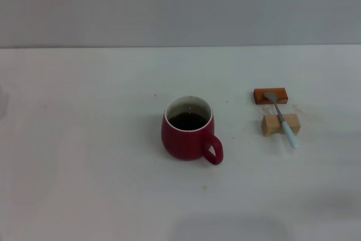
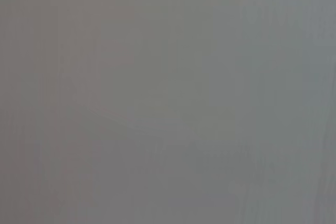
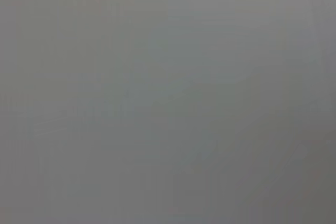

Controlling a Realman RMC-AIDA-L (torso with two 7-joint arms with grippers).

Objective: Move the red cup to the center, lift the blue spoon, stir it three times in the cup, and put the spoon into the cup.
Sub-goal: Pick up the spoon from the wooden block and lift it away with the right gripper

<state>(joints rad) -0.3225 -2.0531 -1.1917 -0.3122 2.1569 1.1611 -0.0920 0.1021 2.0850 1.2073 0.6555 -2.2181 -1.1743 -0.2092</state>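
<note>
In the head view the red cup (image 1: 186, 134) stands upright near the middle of the white table (image 1: 84, 139), its handle turned toward the front right and dark liquid inside. To its right lies the blue spoon (image 1: 282, 119), its grey bowl resting on an orange-brown block (image 1: 271, 95) and its pale handle crossing a tan block (image 1: 280, 124). Neither gripper shows in any view. Both wrist views hold only plain grey surface.
The table's far edge meets a grey wall at the back. The two small blocks sit one behind the other at the right, about a cup's width from the cup.
</note>
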